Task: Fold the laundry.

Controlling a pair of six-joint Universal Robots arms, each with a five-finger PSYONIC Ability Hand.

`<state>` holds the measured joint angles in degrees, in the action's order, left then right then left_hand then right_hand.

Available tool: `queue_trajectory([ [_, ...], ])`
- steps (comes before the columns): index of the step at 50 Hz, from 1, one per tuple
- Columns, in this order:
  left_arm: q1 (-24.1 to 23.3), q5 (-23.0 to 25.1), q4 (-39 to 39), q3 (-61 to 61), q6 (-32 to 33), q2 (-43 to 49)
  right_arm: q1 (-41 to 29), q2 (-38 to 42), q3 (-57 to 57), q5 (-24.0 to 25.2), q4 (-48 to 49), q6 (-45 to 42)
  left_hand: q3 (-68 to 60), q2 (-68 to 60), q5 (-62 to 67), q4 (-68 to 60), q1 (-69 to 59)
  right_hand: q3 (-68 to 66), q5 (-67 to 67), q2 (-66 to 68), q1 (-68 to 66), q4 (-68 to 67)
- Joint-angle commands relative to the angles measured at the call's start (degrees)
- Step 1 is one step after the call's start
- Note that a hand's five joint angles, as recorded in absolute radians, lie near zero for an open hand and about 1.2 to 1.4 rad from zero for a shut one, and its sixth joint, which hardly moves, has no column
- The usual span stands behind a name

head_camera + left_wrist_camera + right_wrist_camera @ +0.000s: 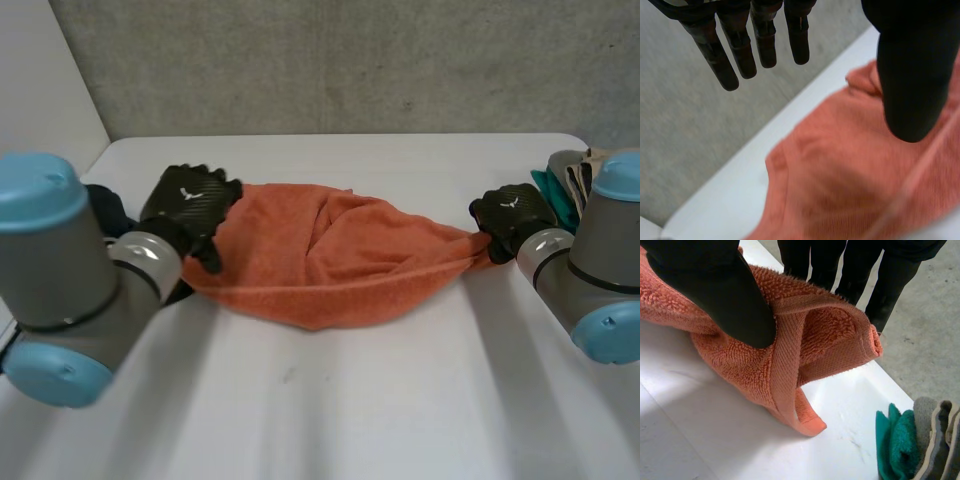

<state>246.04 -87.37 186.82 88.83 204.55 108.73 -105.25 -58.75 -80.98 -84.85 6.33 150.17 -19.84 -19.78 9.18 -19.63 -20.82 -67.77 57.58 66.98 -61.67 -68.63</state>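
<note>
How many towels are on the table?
At least 4: an orange towel held by the right hand; a dark cloth beside the left arm; a teal cloth and a grey cloth piled beside the right arm. More may be hidden there.

no legible text; white emblem on left hand (190, 207) and right hand (513, 212)

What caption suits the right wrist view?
Right hand pinches one end of the orange towel on the white table, a pile of cloths nearby.
</note>
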Motion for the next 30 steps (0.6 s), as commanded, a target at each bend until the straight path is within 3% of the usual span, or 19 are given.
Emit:
queue_trajectory([
  [1,11.82,13.44,-6.2,2.22,4.62,2.28,-0.66,0.65,-0.32,0.3,-0.09,0.04,0.55,0.48,0.12,0.33,1.52,-12.23,12.42,13.02,-18.33,-11.37],
  [5,17.62,19.59,-1.91,2.58,10.59,4.91,-1.18,1.18,-0.41,0.39,-0.09,-0.05,1.06,0.99,-0.39,0.85,2.04,-12.23,12.42,13.02,-18.33,-11.37],
  [12,19.83,22.15,3.28,1.26,16.14,10.53,-1.71,1.35,-1.11,0.3,-0.09,-0.14,0.38,0.31,0.28,0.17,1.36,-12.23,12.42,13.02,-18.33,-11.37],
  [25,17.64,21.54,5.49,-5.85,10.17,18.18,-1.98,2.23,-1.46,-0.05,0.17,-0.66,-18.95,-19.02,19.62,-19.16,-17.97,-12.23,12.42,13.02,-18.33,-11.37],
  [30,16.32,21.19,5.05,-7.88,7.88,19.59,-1.71,2.41,-1.46,-0.05,0.17,-1.63,-19.63,-19.7,20.3,-19.85,-18.66,-12.23,12.42,13.02,-18.33,-11.37],
])
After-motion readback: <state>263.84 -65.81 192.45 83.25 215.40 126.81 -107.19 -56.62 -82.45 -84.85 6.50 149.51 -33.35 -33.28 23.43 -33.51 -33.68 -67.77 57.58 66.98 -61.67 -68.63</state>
